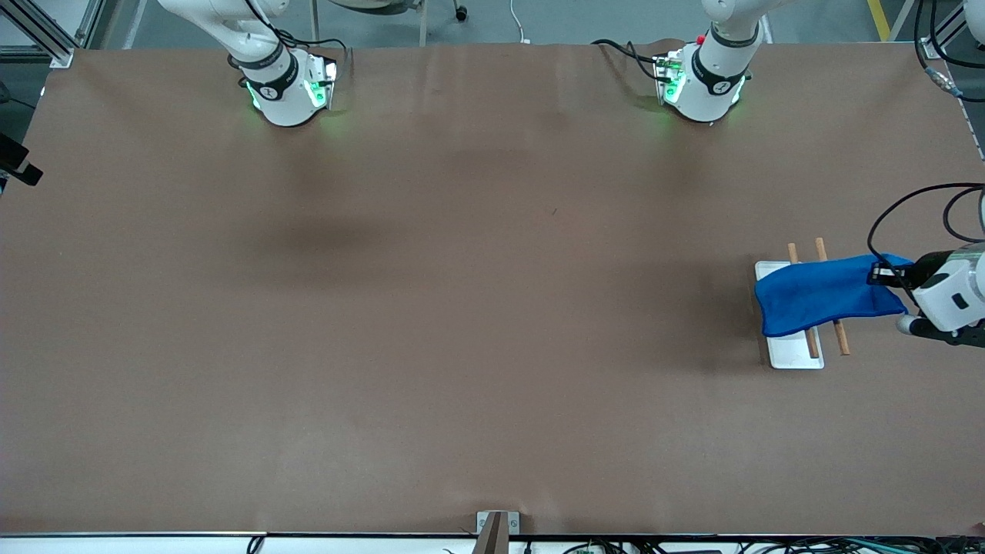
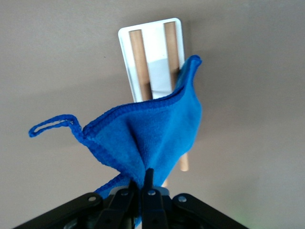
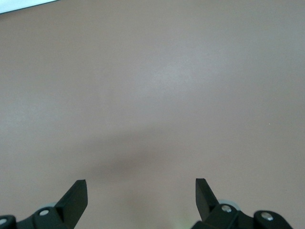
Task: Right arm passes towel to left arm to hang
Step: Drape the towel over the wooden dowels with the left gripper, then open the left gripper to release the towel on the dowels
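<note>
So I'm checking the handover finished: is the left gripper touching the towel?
Touching. The left wrist view shows the left gripper shut on a bunched edge of the towel.

Brown tabletop (image 1: 462, 308), grey floor (image 1: 585, 19)

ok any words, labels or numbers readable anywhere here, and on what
None can be read.
Towel: plain blue, with a loop at one corner and no print showing.
Tray and its rods: no marks.
Round emblems on the arms' bases: too small to read.
Left gripper and right gripper: no lettering on the fingers.
</note>
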Motion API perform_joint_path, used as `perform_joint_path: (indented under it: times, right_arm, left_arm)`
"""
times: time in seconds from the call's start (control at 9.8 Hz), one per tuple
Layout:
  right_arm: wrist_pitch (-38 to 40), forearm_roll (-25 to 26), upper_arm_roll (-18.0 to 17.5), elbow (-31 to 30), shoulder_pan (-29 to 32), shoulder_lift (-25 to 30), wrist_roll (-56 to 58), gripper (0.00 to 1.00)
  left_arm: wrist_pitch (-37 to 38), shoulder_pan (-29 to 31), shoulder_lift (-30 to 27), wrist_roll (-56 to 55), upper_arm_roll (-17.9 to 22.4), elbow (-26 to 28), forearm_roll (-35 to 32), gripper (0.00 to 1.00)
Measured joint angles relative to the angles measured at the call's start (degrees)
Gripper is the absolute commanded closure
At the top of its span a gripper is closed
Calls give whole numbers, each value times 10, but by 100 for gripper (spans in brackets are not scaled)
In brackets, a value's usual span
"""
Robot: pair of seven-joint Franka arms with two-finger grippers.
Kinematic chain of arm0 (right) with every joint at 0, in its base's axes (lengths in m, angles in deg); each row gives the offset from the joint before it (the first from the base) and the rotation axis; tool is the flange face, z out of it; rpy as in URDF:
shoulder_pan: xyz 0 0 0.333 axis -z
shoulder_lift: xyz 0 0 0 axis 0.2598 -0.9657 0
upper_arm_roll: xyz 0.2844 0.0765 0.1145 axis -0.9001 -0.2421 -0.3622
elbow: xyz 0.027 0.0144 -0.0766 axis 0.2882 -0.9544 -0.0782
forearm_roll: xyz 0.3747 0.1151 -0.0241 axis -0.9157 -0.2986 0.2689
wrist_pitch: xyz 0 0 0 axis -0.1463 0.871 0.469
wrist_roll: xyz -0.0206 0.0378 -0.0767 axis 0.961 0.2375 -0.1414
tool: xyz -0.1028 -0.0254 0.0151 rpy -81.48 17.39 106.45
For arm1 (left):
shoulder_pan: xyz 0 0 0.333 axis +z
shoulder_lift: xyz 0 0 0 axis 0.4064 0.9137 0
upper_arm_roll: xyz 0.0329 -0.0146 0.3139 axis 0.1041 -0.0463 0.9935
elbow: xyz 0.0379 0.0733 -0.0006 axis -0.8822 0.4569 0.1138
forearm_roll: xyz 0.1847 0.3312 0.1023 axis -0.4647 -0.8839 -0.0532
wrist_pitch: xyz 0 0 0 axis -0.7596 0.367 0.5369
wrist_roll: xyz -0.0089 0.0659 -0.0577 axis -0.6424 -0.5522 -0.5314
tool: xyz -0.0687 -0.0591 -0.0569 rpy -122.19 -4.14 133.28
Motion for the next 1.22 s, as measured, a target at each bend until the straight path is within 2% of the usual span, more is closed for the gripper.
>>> perform_joint_path:
  times: [0.31,0.41,0.51,0.61,0.71,1.02,1.22]
  right_arm:
    - [-6,0,0,0,0,-1,13,0]
    - [-6,0,0,0,0,-1,14,0]
    - [-6,0,0,0,0,-1,14,0]
    - [-6,0,0,0,0,-1,15,0]
    - [-6,0,0,0,0,-2,15,0]
    - [-6,0,0,0,0,-2,15,0]
    - [-6,0,2,0,-3,-2,15,0]
  left_arm:
    - [-29,32,30,39,0,0,-3,97]
    - [-36,36,39,39,0,0,-3,94]
    - [-40,40,43,39,0,0,-3,86]
    - [-42,43,45,39,0,-1,-3,56]
    - [-42,46,46,39,0,-1,-3,1]
    - [-43,48,51,39,0,-2,-3,0]
    - [-39,48,49,38,-5,-25,-3,0]
